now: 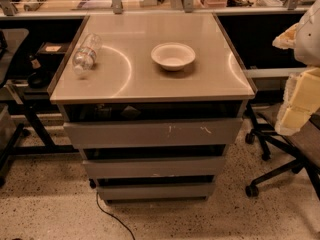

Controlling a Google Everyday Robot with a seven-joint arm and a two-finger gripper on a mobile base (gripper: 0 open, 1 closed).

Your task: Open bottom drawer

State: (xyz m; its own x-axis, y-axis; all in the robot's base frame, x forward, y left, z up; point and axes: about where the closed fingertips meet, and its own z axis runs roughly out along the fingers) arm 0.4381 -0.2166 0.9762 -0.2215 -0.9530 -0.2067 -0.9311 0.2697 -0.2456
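The bottom drawer (pixel 156 190) is the lowest of three grey fronts on the cabinet, flat and plain, with a dark gap above it. Its inside does not show. Above it sit the middle drawer front (pixel 154 167) and the larger top front (pixel 152 133) with white scratch marks. My gripper (pixel 299 101), pale yellow and white, hangs at the right edge of the camera view. It is well above and to the right of the bottom drawer and touches nothing on the cabinet.
A clear water bottle (pixel 86 54) lies on the cabinet top (pixel 125 79), and a white bowl (pixel 173 55) stands beside it. An office chair (pixel 280 154) with casters stands at the right. A black cable (pixel 112 219) runs over the speckled floor. A desk frame (pixel 30 109) is at the left.
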